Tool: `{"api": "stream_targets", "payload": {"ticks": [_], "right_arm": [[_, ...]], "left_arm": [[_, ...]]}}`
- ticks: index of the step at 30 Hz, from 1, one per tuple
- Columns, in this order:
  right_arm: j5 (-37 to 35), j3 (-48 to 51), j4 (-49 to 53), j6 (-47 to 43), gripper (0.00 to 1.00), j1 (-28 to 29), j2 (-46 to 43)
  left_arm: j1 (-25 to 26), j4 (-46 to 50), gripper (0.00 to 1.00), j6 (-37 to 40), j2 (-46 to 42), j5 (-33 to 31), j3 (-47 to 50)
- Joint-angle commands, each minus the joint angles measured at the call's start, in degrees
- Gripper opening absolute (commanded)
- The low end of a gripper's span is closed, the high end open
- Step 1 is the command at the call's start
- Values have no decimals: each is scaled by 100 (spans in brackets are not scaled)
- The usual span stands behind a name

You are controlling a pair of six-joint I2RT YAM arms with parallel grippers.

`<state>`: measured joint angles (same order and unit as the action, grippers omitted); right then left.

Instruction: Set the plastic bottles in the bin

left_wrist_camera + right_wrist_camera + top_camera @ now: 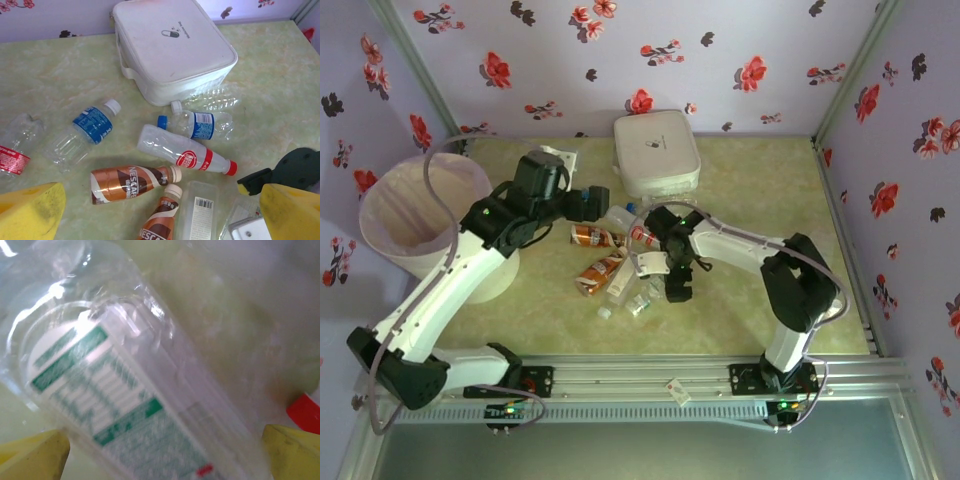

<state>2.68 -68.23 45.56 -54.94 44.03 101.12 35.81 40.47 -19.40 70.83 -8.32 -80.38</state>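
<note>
Several plastic bottles (pixel 610 258) lie in a heap mid-table. Under my open left gripper (pixel 160 200) lie two brown-wrapped bottles (pixel 127 182), a red-capped bottle (pixel 185 152), a blue-labelled bottle (pixel 85 131) and a blue-capped one (pixel 197 123); it hovers above them, touching nothing. From the top view the left gripper (pixel 600 205) is at the heap's left edge. My right gripper (pixel 678 288) reaches down into the heap's right side. Its open jaws (pixel 165 455) straddle a clear bottle with a green-printed label (pixel 125 415), and neither yellow pad (pixel 35 455) touches it. The bin (pixel 415 215) stands far left.
A flat white square box (pixel 657 152) sits at the back, touching the heap's far bottles. A clear flat-sided bottle with a barcode (pixel 202 210) lies by the brown ones. A red cap (pixel 305 412) shows beside my right pad. Flowered walls close in three sides.
</note>
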Motion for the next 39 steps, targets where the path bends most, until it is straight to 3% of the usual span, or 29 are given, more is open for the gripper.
{"api": "stream_targets", "payload": {"ticks": [1, 9, 14, 19, 23, 26, 31, 34, 39], "right_arm": [[-320, -54, -216, -174, 99, 98, 269], [-583, 188, -654, -35, 89, 176, 77], [-689, 277, -590, 83, 66, 168, -175], [-650, 371, -390, 252, 64, 186, -558], [-612, 510, -167, 418, 51, 180, -1134], [-646, 588, 73, 649, 50, 99, -1611], [-618, 749, -334, 1817, 50, -574, -2473], [-590, 941, -975, 2919, 41, -887, -2896], [-716, 1216, -2185, 5206, 38, -1001, -3114]], "left_arm": [[-83, -238, 99, -1, -228, 23, 129], [-148, -303, 99, -77, -370, 22, 251], [-164, -364, 99, -121, -352, 19, 245], [-171, -364, 99, -174, -318, 32, 182], [-175, -420, 99, -213, -259, 51, 129], [-184, -522, 99, -319, -167, 124, 93], [-331, -1278, 100, -813, -27, 1024, 273], [-412, -1989, 100, -1379, 34, 1421, 557], [-367, -3661, 100, -2338, 190, 2012, 1268]]}}
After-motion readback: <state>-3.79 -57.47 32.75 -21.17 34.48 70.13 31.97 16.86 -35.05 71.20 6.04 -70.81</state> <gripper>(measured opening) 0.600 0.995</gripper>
